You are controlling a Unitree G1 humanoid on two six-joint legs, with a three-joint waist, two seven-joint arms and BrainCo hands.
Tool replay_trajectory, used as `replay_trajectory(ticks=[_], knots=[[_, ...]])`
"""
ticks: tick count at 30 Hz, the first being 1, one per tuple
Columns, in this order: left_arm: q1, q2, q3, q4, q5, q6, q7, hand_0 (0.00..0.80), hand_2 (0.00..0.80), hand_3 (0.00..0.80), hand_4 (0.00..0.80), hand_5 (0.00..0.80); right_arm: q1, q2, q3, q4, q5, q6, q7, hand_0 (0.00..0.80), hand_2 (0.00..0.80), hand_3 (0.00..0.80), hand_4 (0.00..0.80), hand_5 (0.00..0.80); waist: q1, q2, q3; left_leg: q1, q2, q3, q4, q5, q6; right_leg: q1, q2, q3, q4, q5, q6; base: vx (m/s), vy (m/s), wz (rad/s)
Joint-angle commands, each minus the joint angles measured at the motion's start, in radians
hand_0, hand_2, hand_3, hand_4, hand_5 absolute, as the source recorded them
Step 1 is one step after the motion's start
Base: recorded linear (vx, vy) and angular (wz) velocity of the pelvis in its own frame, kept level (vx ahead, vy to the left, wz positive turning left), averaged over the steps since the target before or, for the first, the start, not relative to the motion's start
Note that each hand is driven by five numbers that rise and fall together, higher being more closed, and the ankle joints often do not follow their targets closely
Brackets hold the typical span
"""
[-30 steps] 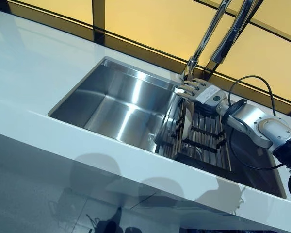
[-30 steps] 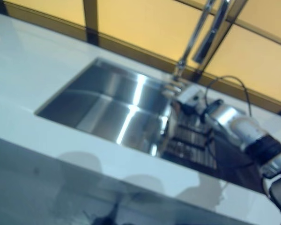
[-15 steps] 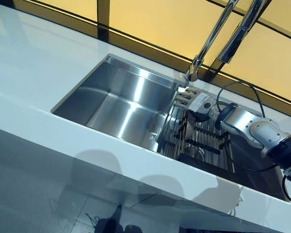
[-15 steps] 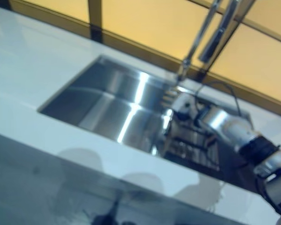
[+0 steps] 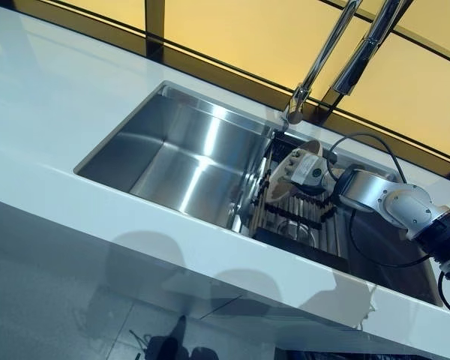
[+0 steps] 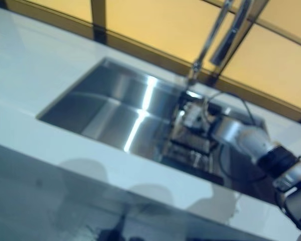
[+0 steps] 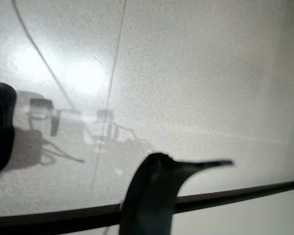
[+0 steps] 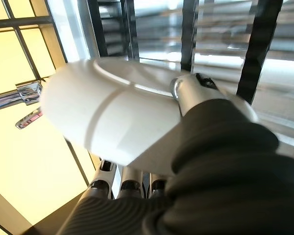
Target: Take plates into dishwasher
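A white plate (image 8: 108, 117) is being pinched by the right hand (image 5: 298, 166) over the rack (image 5: 304, 217) in the sink (image 5: 187, 157) (it could be knocked against the bars and dropped).

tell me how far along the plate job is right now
Early stage. Done: the right hand has reached the rack in the sink and is closing on a white plate, thumb curled over its face. Under way: grasping that plate, at the rack. Left: carrying it to the dishwasher, which shows in no view. The left hand hangs idle over the floor.
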State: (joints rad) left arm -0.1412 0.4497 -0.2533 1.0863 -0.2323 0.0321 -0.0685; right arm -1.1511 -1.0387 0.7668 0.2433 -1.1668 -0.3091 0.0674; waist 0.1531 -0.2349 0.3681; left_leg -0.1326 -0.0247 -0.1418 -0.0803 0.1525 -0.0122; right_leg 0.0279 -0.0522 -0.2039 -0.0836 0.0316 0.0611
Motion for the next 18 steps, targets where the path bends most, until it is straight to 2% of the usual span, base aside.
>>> replay_trajectory(ticks=[1, 18], knots=[[0.017, -0.004, 0.002, -0.012, -0.026, -0.013, 0.004, 0.0, 0.0, 0.0, 0.0, 0.0, -0.062, -0.022, 0.017, -0.02, -0.012, 0.012, 0.013, 0.8, 0.8, 0.8, 0.8, 0.8, 0.014, 0.014, -0.031, 0.075, 0.013, 0.055, -0.007, -0.138, 0.04, -0.072, -0.036, -0.007, 0.056, 0.047, 0.084, 0.0, 0.0, 0.0], [0.029, -0.013, 0.007, 0.003, -0.024, -0.008, 0.001, 0.0, 0.0, 0.0, 0.0, 0.0, -0.032, -0.055, 0.002, 0.016, -0.028, -0.009, 0.056, 0.8, 0.8, 0.8, 0.8, 0.8, -0.017, 0.014, -0.074, 0.11, 0.02, 0.08, -0.007, -0.154, 0.042, -0.047, -0.029, 0.021, 0.048, 0.047, 0.082, -0.003, 0.003, -0.01]])
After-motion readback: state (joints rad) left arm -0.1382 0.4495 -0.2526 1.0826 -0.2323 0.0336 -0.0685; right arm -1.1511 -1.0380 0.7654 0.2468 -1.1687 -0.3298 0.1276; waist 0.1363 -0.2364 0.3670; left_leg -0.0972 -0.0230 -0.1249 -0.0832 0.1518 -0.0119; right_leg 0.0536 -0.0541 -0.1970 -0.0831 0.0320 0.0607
